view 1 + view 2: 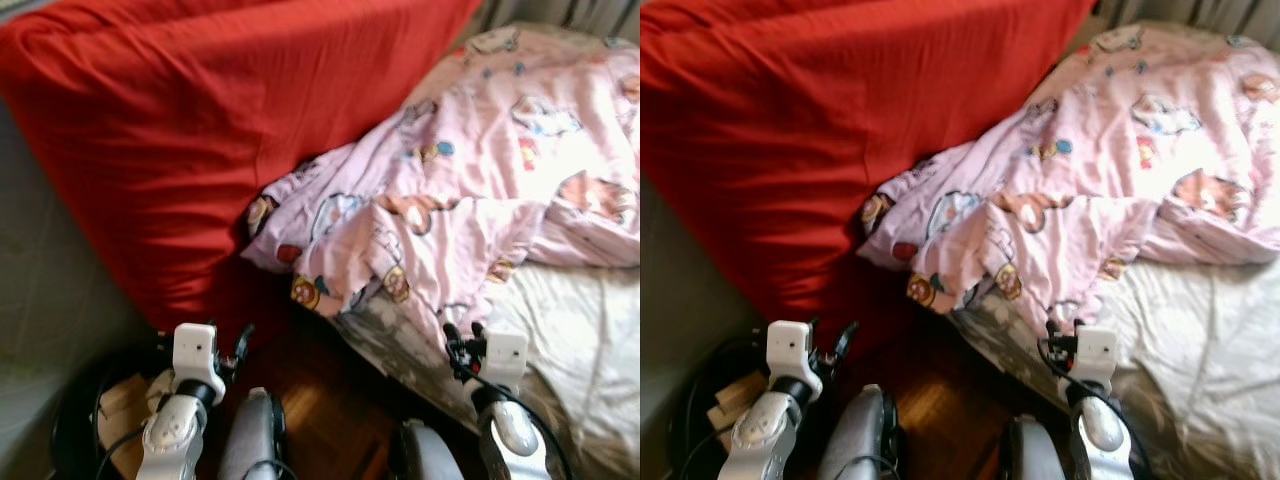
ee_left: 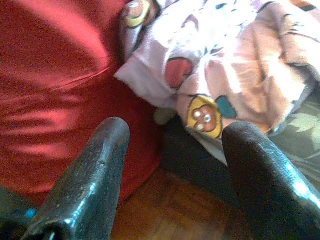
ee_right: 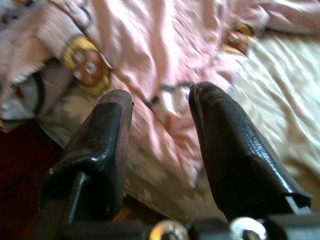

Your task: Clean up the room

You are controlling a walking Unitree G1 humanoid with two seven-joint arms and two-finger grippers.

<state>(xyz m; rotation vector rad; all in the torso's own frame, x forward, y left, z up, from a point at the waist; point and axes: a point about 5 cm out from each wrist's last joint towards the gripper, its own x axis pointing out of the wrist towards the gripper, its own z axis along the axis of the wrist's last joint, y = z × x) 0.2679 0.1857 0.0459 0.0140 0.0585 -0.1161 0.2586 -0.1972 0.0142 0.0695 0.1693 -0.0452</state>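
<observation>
Perhaps touching: parted right hand (image 3: 160,107) on pink quilt (image 3: 150,50), fingers wide.

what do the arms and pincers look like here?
Both arms are silver with rounded shells, each topped by a white boxy wrist block, with black cables running alongside. The left pincer and right pincer each have two long black fingers; up close these look glossy, lightly textured and round-tipped.

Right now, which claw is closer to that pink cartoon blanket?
Right. The right claw hovers open over the pink blanket's hanging edge; the left claw sits open beside the red cover.
</observation>
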